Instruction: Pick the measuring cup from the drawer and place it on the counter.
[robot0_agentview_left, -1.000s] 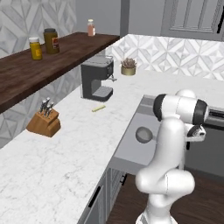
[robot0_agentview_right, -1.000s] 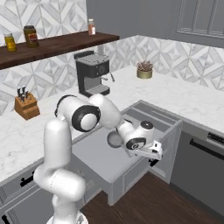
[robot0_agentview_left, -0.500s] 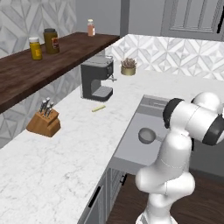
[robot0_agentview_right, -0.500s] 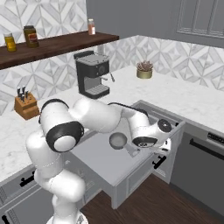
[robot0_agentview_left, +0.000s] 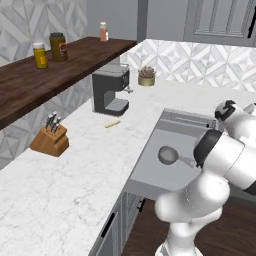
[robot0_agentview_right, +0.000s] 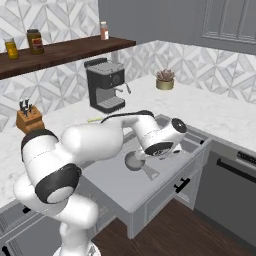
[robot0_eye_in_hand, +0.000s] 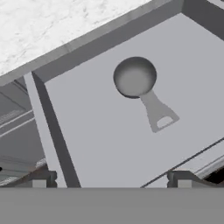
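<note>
The measuring cup (robot0_eye_in_hand: 134, 77) lies flat in the open drawer (robot0_eye_in_hand: 109, 144), its handle (robot0_eye_in_hand: 157, 111) sticking out. It looks small, hard and light, maybe slippery. The thin rim seems best to pinch. The tool (robot0_eye_in_hand: 111, 179) hangs above, fingers apart, holding nothing.

You have the white marble desk (robot0_agentview_left: 90, 170) carrying a knife block (robot0_agentview_left: 49, 140), a black coffee machine (robot0_agentview_left: 110, 90), a small yellowish stick (robot0_agentview_left: 112, 123) just in front of it, and a potted plant (robot0_agentview_left: 146, 76) in the corner. The open drawer (robot0_eye_in_hand: 105, 144) holds the measuring cup (robot0_eye_in_hand: 135, 78) flat on its floor. The wooden shelf (robot0_agentview_left: 60, 65) bears two jars (robot0_agentview_left: 50, 48) and a bottle (robot0_agentview_left: 103, 31).
</note>
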